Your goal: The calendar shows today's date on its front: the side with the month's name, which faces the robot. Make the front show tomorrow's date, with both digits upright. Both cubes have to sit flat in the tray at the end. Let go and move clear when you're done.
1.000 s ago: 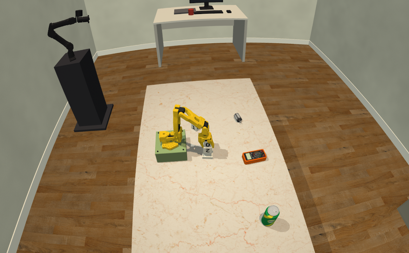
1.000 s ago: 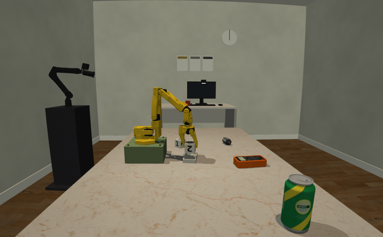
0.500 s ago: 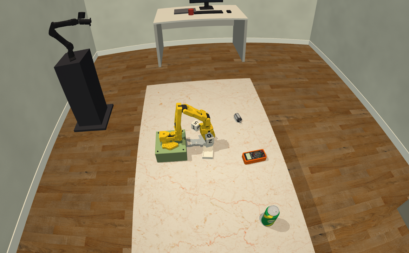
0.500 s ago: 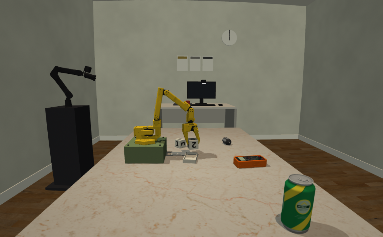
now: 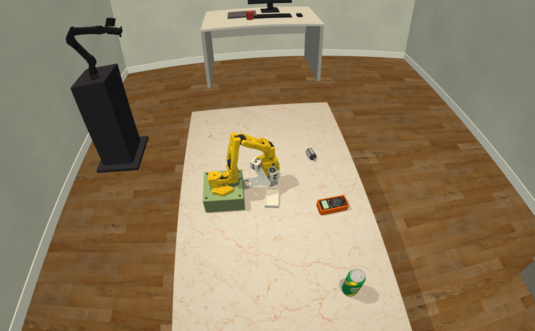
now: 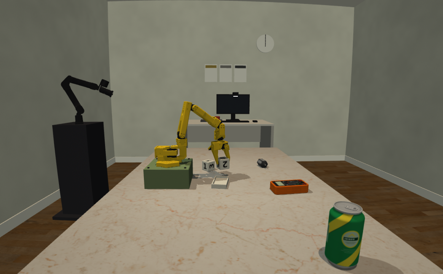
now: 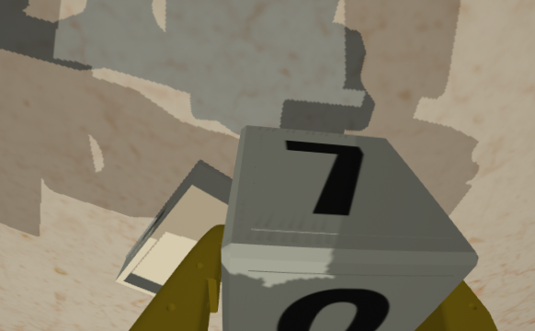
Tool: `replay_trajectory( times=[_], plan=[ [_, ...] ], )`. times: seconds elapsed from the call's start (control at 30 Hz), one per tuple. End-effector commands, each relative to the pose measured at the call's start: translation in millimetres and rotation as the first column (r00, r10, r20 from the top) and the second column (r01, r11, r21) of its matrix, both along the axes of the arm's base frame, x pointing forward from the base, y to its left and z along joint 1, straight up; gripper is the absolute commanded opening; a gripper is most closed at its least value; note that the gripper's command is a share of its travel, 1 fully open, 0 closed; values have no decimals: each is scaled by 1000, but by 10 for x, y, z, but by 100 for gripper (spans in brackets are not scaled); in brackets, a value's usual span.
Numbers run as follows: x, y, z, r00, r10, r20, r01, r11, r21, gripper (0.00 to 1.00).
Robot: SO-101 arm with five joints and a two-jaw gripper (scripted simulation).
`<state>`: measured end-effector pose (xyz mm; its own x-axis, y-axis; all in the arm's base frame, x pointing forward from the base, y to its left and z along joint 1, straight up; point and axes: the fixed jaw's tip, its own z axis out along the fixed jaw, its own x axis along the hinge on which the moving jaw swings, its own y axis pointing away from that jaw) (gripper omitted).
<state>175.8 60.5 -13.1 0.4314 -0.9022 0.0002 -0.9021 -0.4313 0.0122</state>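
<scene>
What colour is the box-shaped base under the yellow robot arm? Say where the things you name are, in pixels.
Green (image 5: 223,205) (image 6: 168,179); it shows best in the top view.

One cube shows a 0 and a 2 from above, and a 7 and part of a 0 close up. The other cube reads 5 and 1 from above, 1 and 3 in the exterior view. The lettering on the can is too small to tell.
</scene>
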Motion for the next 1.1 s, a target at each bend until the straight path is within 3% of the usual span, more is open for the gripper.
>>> replay_trajectory(
  times=[0.0, 1.07],
  plan=[
    [0, 20, 3, 1000, 13, -3, -13, 1000, 1, 0],
    [32, 63, -5, 1000, 24, 15, -25, 1000, 7, 0]
  ],
)
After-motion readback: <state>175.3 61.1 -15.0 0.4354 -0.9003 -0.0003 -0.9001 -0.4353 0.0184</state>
